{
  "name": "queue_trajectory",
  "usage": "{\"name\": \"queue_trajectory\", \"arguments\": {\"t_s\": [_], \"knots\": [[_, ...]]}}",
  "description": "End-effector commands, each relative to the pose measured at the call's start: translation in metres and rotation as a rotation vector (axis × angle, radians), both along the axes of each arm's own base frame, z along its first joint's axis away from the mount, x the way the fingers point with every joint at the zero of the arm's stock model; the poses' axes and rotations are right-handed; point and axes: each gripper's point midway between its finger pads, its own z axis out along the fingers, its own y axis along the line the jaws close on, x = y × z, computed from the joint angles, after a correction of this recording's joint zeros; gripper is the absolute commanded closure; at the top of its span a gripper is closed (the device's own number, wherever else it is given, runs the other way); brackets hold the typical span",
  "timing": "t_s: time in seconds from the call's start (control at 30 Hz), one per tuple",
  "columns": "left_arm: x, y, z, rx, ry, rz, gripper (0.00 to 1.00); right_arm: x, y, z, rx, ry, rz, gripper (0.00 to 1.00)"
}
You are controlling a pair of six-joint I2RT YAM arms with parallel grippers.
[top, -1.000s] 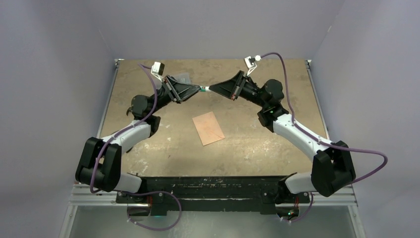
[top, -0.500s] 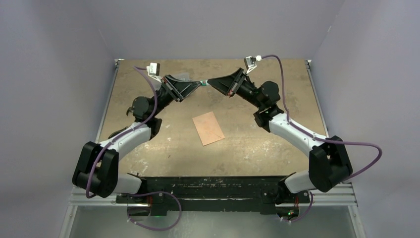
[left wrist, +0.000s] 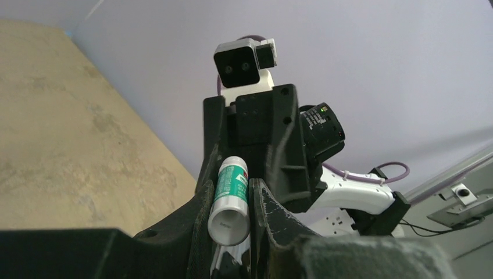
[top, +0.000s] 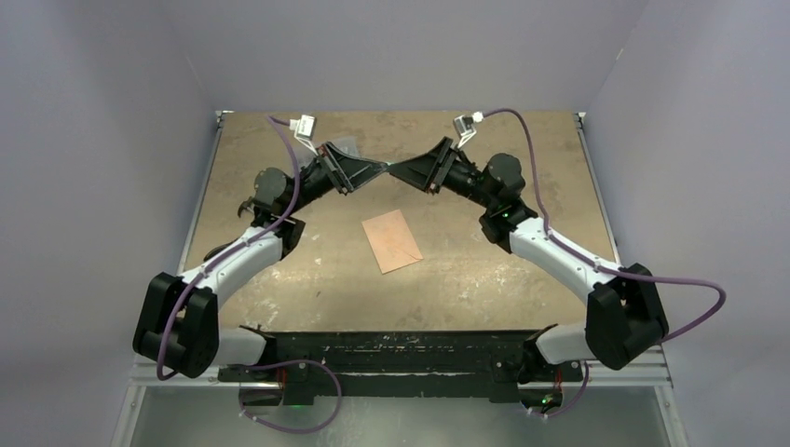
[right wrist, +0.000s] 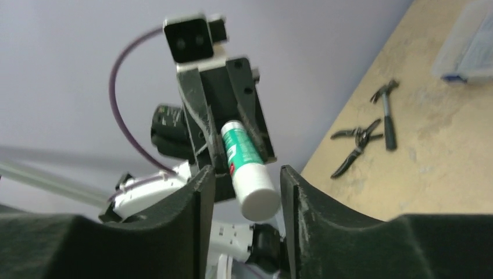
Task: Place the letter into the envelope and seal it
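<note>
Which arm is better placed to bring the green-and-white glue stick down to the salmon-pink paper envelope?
Left, likely: the left gripper clamps the glue stick, while the right gripper stands open around it. The envelope lies between both arms.

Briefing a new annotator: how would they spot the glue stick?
Above the far half of the table, the left claw and right claw meet tip to tip. Between them is the glue stick: a green-and-white tube, airborne, unlike the flat pink envelope below.
</note>
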Motion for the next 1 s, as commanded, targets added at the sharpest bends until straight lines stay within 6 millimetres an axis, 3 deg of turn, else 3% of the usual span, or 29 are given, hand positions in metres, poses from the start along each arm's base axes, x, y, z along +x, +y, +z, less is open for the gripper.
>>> {"name": "queue_trajectory", "arguments": {"t_s": [0.0,0.07,0.13,0.4,0.5,0.67,0.83,0.97], "knots": [[-0.019,-0.008,-0.009,0.039,0.022,-0.12,1.0,-0.038,0.003,-0.02,-0.076,-0.002,0.139,0.44],[-0.02,-0.004,-0.008,0.019,0.033,-0.132,1.0,-0.041,-0.001,-0.021,-0.079,-0.013,0.134,0.29],[-0.022,-0.002,-0.006,-0.001,0.034,-0.146,1.0,-0.045,-0.003,-0.02,-0.083,-0.024,0.142,0.2],[-0.026,0.008,-0.003,-0.064,0.055,-0.183,1.0,-0.045,-0.023,-0.008,-0.035,-0.057,0.062,0.16],[-0.028,0.008,-0.001,-0.066,0.048,-0.191,1.0,-0.039,-0.028,-0.003,-0.032,-0.06,0.031,0.2],[-0.029,0.008,-0.003,-0.062,0.059,-0.198,1.0,-0.028,-0.017,-0.002,-0.092,-0.078,0.068,0.35],[-0.029,0.008,-0.003,-0.063,0.061,-0.194,1.0,-0.027,-0.017,0.007,-0.077,-0.105,0.068,0.42],[-0.03,0.009,-0.001,-0.068,0.059,-0.195,1.0,-0.027,-0.015,0.009,-0.063,-0.108,0.079,0.54]]}}
